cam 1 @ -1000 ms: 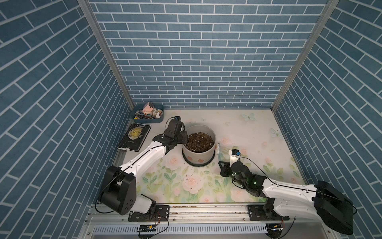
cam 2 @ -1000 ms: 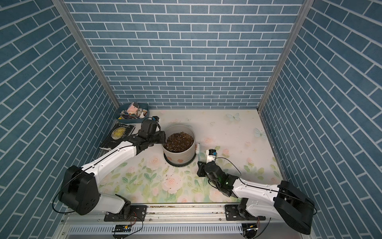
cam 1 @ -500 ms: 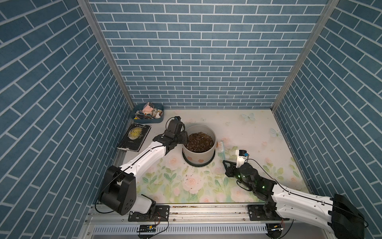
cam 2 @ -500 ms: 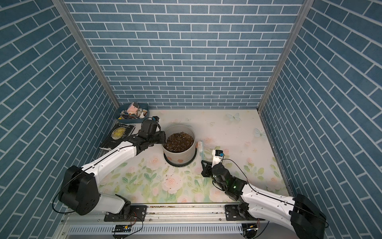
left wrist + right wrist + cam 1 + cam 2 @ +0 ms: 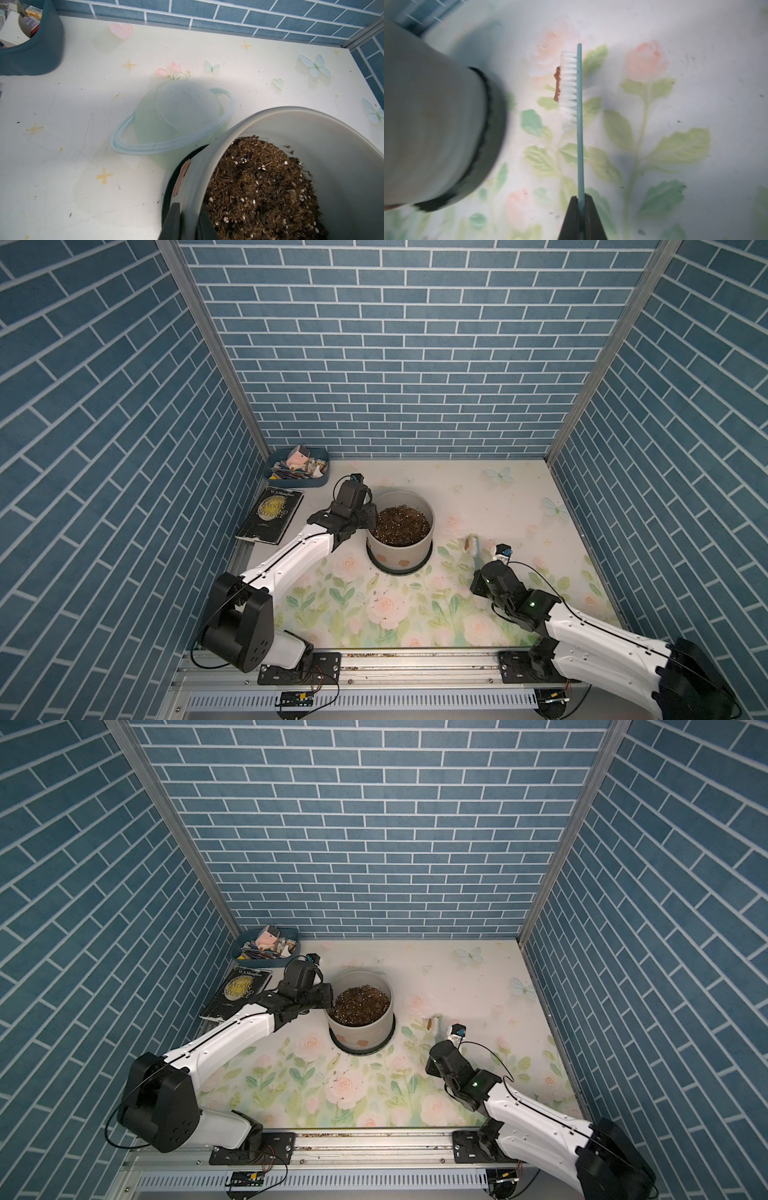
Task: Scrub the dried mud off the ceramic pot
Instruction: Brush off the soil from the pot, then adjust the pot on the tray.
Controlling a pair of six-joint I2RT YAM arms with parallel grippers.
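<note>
Left claw (image 5: 189, 211) is clamped on the rim of the ceramic pot (image 5: 399, 549), left of the tabletop (image 5: 478, 502) middle. Right claw (image 5: 580, 200) pinches the toothbrush (image 5: 579, 135), clear of it. I'd lay the bristles (image 5: 569, 83) flat onto the dried mud (image 5: 182, 176) and use short strokes.

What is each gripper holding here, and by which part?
The left gripper pinches the pot by its rim, one finger inside and one outside. The right gripper holds the brush by its handle end.
</note>
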